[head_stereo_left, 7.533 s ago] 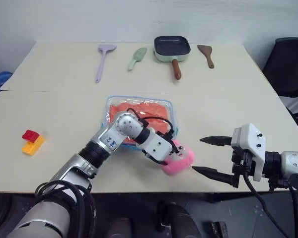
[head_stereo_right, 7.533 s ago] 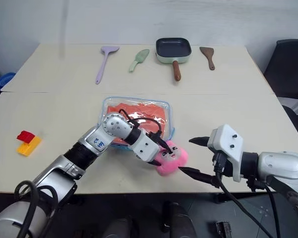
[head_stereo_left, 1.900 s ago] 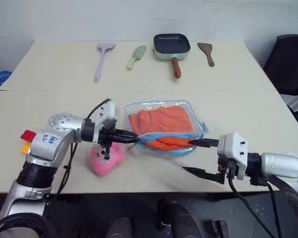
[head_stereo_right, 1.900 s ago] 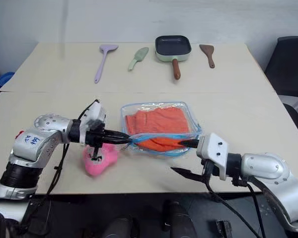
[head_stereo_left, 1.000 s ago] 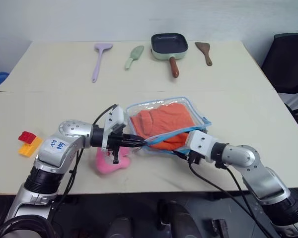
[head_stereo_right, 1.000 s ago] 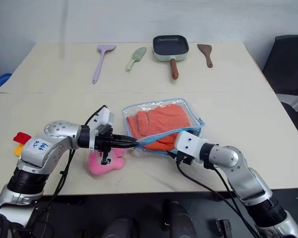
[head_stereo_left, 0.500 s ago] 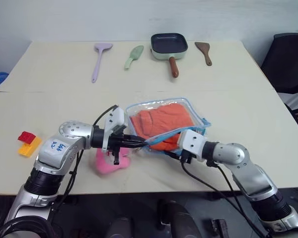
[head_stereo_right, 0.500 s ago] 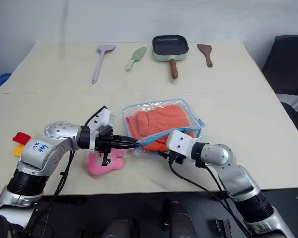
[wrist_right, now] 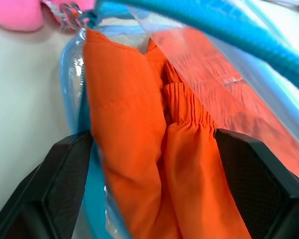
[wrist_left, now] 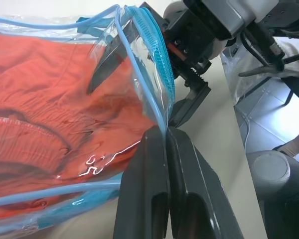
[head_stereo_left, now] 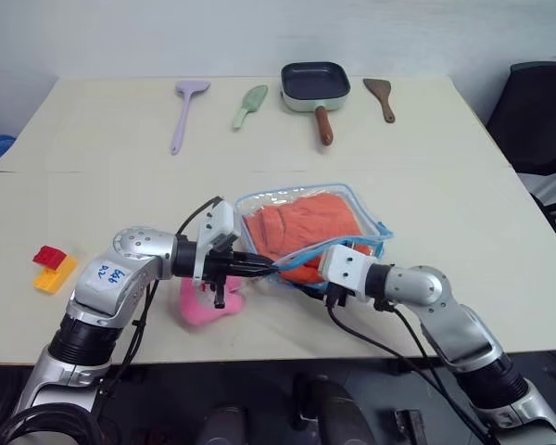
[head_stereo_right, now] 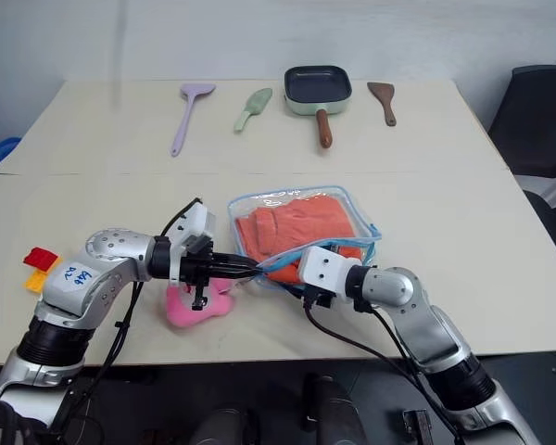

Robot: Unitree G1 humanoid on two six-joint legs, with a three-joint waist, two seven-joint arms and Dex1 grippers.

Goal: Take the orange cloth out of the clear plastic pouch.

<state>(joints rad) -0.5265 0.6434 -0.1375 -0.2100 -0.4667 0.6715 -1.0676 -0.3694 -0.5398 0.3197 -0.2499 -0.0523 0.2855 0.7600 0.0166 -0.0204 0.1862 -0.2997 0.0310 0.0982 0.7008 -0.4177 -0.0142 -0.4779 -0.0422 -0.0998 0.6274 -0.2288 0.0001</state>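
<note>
My right gripper (wrist_right: 154, 164) has slid leftward into the mouth of the clear plastic pouch (head_stereo_left: 361, 209) at frame center — fingers spread wide, flanking the orange cloth (wrist_right: 139, 129) without pinching it yet. My left gripper (wrist_left: 165, 149) stays pressed together on the pouch's blue edge, holding the opening up. The cloth still lies inside, so closing on its folds seems next.

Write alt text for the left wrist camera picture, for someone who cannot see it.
A black left pincer is shut on the blue-edged rim of a clear plastic pouch holding an orange cloth. The right pincer is open, one finger inside the pouch mouth and one outside, over a pale table.
</note>
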